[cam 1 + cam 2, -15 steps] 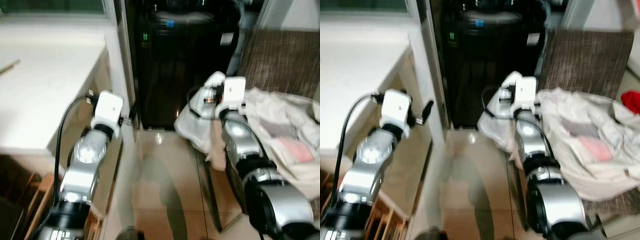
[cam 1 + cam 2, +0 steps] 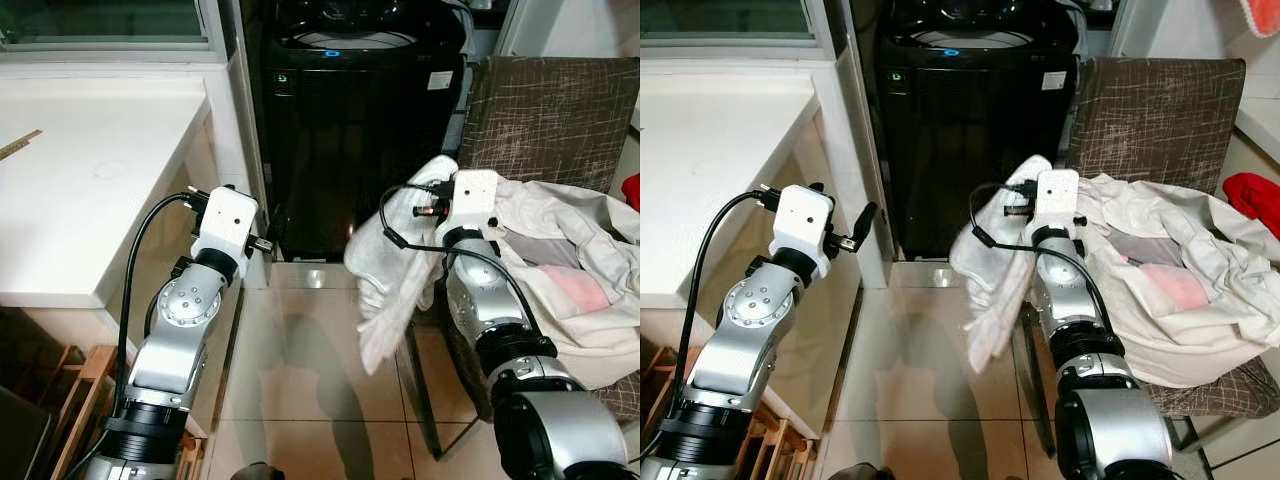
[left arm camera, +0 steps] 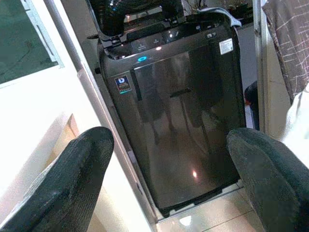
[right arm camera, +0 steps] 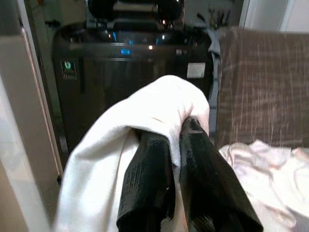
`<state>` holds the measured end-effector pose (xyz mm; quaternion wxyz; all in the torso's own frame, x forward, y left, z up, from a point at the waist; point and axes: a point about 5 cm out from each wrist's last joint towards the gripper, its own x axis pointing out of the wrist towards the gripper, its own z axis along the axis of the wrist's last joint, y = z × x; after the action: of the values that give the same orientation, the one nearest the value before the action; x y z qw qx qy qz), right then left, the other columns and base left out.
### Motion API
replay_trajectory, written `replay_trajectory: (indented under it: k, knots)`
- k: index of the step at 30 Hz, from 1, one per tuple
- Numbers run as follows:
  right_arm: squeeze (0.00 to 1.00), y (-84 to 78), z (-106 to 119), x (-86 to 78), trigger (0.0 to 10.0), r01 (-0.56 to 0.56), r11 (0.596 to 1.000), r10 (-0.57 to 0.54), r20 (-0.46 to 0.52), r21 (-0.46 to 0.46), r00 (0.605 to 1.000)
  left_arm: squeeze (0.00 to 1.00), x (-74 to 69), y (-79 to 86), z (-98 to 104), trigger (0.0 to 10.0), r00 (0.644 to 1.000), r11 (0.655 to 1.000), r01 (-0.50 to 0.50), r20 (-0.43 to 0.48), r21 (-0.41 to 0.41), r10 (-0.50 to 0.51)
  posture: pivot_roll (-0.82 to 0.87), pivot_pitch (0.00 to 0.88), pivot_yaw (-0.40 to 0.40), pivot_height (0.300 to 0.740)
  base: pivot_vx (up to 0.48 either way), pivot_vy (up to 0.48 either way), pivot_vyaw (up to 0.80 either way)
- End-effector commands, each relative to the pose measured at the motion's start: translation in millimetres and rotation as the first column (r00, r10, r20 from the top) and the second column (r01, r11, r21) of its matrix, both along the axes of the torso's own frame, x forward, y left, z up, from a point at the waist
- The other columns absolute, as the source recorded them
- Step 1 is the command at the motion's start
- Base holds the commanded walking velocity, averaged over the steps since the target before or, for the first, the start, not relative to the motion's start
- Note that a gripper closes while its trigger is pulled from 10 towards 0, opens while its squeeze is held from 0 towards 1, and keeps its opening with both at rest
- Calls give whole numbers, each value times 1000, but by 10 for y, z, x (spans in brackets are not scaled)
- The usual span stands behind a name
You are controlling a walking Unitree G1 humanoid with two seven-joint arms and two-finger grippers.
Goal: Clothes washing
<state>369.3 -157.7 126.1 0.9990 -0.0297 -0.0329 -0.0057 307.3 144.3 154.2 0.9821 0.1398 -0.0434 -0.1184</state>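
The white cloth (image 2: pixel 385 275) now hangs lower from my right gripper (image 4: pixel 166 145), pinched for the washing machine (image 2: pixel 350 120) (left gripper (image 3: pixel 169 164) wide, idle).

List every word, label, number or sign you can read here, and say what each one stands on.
No text here can be read.
Washing machine, blue-and-white square sticker: too blurred to read.
Washing machine, white label at its upper corner: print too small.
Washing machine, control panel: lit blue and white marks, no legible characters.
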Motion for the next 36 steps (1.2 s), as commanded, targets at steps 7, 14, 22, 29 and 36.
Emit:
replay_trajectory:
  k: [7,14,22,29,36]
  knots:
    - [0,2,-99,-84,0,-6,998,9,-39,68,999,0,-3,92,-99,10000,996,995,-84,-39,-45,82,-53,0,-6,740,0,0,0]
    - [0,63,-93,-109,0,-48,998,50,-33,42,998,0,7,92,-83,10000,994,992,-110,-27,-57,108,-55,0,-10,740,0,0,0]
    - [0,16,230,-9,0,-43,999,43,74,-7,996,0,18,74,-67,10000,995,991,-100,-26,-84,98,-55,0,-12,740,0,0,0]
    - [0,21,138,-50,0,-31,999,32,44,-16,999,0,14,66,-46,10000,996,991,-84,-15,-104,82,-55,0,-12,740,0,0,0]
    - [0,72,83,-79,0,-48,999,48,28,-14,998,0,16,76,-19,10000,996,991,-84,2,-105,85,-55,0,-12,740,325,236,0]
